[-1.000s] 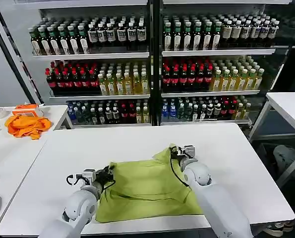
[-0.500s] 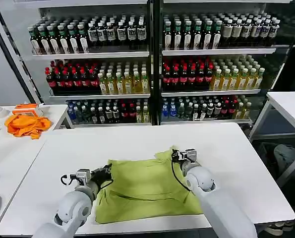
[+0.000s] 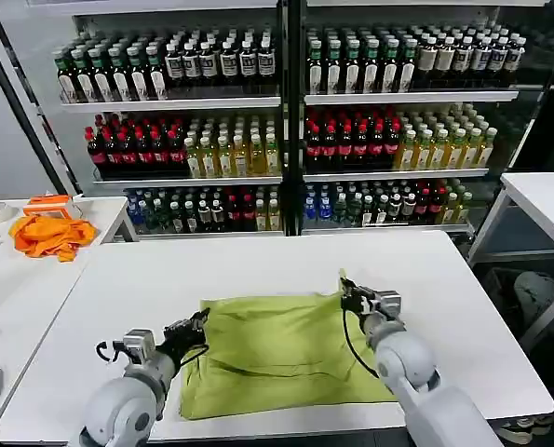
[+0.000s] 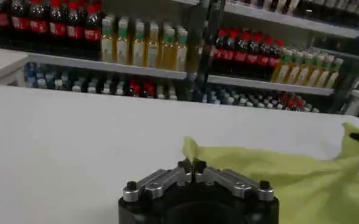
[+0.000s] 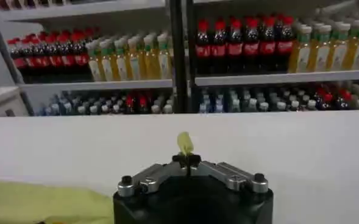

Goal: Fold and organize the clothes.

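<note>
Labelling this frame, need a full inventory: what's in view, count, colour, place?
T-shirt: one, yellow-green, flat on the near half of the main table.
Main table: one, white, centre.
Orange cloth: one, on the side table at far left.
Side table: one, white, left.
Bottle shelves: rows of many dark, red and yellow bottles, behind.
Left gripper: shut on the T-shirt's near-left corner.
Right gripper: shut on the T-shirt's far-right corner.

A white table (image 3: pixel 258 270) fills the foreground. Behind it stand glass-fronted shelves (image 3: pixel 286 98) packed with rows of bottles, dark, red and yellow. A second white table (image 3: pixel 6 279) on the left carries an orange cloth (image 3: pixel 48 235); another table (image 3: pixel 547 200) stands at right.
</note>
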`<control>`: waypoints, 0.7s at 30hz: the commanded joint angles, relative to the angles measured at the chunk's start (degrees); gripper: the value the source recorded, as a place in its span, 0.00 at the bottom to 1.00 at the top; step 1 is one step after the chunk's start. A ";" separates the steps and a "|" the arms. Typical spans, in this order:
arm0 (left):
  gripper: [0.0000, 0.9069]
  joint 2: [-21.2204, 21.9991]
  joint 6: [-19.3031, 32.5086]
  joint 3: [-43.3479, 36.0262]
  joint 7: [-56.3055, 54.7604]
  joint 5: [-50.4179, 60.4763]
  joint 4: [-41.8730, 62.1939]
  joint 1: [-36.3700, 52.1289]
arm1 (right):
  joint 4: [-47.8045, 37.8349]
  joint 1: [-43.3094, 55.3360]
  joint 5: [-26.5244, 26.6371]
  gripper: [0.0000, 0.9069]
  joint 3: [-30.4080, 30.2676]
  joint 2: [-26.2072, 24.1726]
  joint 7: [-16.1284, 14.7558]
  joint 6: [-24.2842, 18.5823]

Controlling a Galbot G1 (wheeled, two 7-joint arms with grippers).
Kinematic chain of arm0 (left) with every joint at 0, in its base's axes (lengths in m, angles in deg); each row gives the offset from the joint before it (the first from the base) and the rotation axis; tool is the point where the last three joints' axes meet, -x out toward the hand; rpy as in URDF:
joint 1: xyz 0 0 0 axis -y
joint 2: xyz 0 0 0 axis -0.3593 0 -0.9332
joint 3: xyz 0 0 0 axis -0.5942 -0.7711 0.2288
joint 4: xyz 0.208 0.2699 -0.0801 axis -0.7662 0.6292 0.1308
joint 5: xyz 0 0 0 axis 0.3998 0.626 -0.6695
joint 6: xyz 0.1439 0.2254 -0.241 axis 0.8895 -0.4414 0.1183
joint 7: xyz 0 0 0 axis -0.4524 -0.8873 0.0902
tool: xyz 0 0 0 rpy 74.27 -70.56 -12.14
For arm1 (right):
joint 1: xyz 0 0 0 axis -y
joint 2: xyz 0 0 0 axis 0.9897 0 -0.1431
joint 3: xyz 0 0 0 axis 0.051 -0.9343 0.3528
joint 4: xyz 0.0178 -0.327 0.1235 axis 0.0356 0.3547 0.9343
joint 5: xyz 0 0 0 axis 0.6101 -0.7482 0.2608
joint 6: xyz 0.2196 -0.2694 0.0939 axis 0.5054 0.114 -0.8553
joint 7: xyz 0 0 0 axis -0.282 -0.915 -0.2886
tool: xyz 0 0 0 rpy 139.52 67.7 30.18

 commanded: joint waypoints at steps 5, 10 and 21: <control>0.02 0.05 -1.26 3.95 2.11 3.05 -8.20 -11.69 | 16.13 -20.60 -0.02 0.00 11.35 -1.54 -0.11 0.11; 0.02 -0.09 -1.56 3.78 2.49 7.52 -7.97 -13.47 | 17.33 -24.38 -0.33 0.00 12.74 -0.91 0.24 0.73; 1.00 0.75 -2.83 1.43 3.81 18.30 -5.65 -14.14 | 12.65 -22.34 -7.64 1.00 8.54 2.45 1.39 3.10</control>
